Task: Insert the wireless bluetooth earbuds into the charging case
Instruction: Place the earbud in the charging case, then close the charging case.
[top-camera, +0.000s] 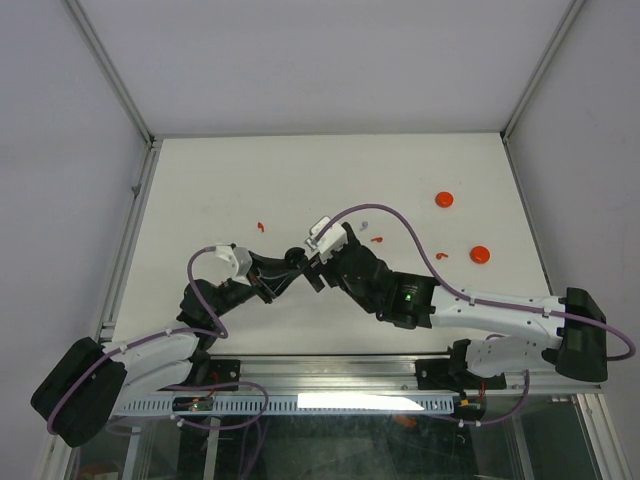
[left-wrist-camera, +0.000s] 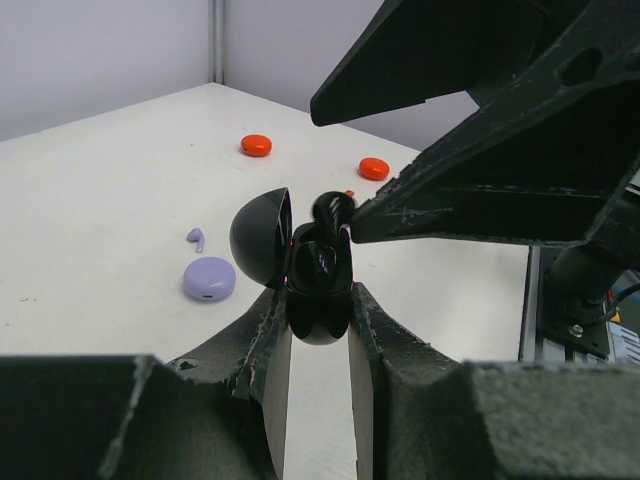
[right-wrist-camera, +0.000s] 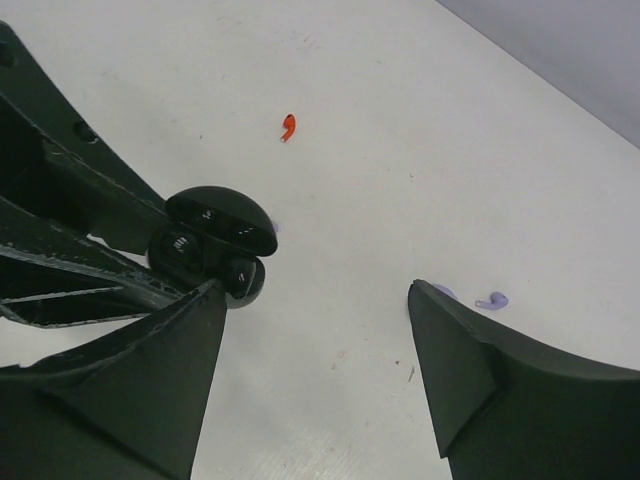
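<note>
My left gripper (left-wrist-camera: 318, 305) is shut on an open black charging case (left-wrist-camera: 318, 290), its lid (left-wrist-camera: 262, 238) hinged back to the left. A black earbud (left-wrist-camera: 332, 210) sticks up from the case's mouth. My right gripper (right-wrist-camera: 315, 295) is open wide, and its left fingertip (right-wrist-camera: 205, 300) rests against the case (right-wrist-camera: 190, 250) at that earbud. In the top view both grippers (top-camera: 290, 268) (top-camera: 316, 262) meet at the table's middle. A lavender earbud (left-wrist-camera: 196, 238) (right-wrist-camera: 492, 300) and red earbuds (right-wrist-camera: 288, 126) (top-camera: 378, 239) (top-camera: 441, 257) lie loose on the table.
A closed lavender case (left-wrist-camera: 209, 279) lies on the table beside the lavender earbud. Two red round discs (top-camera: 444, 199) (top-camera: 480, 254) sit at the right of the table. Grey walls with metal posts (top-camera: 135, 190) frame the white table.
</note>
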